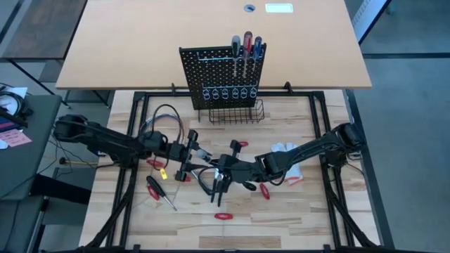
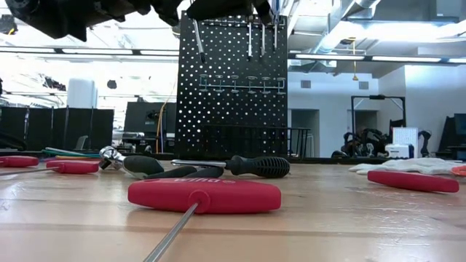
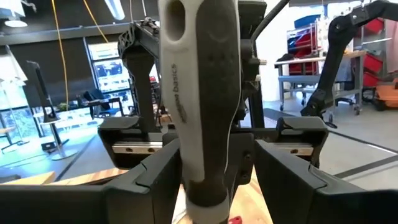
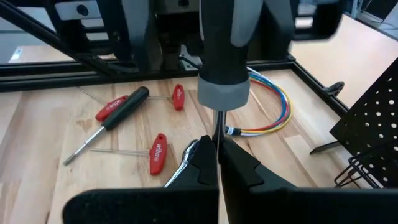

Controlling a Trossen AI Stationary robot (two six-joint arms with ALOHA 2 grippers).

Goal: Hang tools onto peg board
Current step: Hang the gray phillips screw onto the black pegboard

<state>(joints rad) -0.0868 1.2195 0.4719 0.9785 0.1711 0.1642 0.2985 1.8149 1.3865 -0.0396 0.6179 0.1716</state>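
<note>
Two dark arms reach over the wooden desk (image 1: 295, 211) and meet near its middle. The left gripper (image 1: 188, 156) comes in from the left side, and its jaws are clenched around the fat grey and black handle of a screwdriver (image 3: 202, 118), which fills the left wrist view. Near it, toward the front left of the desk, lies one black-handled screwdriver (image 1: 157, 191), and one small yellow thing (image 1: 163, 173) sits close by. A loop of coloured cables (image 4: 273, 106) curls on the desk just behind the left gripper. The right gripper (image 1: 223, 173) comes in from the right, and its jaws are clenched on the thin metal shaft of the same screwdriver, just under the grey handle. Small red-handled tools (image 1: 223, 216) lie around the two grippers; in the high view I can count about six, though some are partly hidden by the arms. A few black-handled tools lie on the desk in the low view. At the back of the desk, in the middle, stands one black peg board (image 1: 221, 70) full of holes. Three screwdrivers (image 1: 246, 46) already hang at its top, toward its right side, and one black wire basket (image 1: 235, 112) sits at its foot. One white glove (image 1: 287, 149) lies on the right, beside the right arm.
</note>
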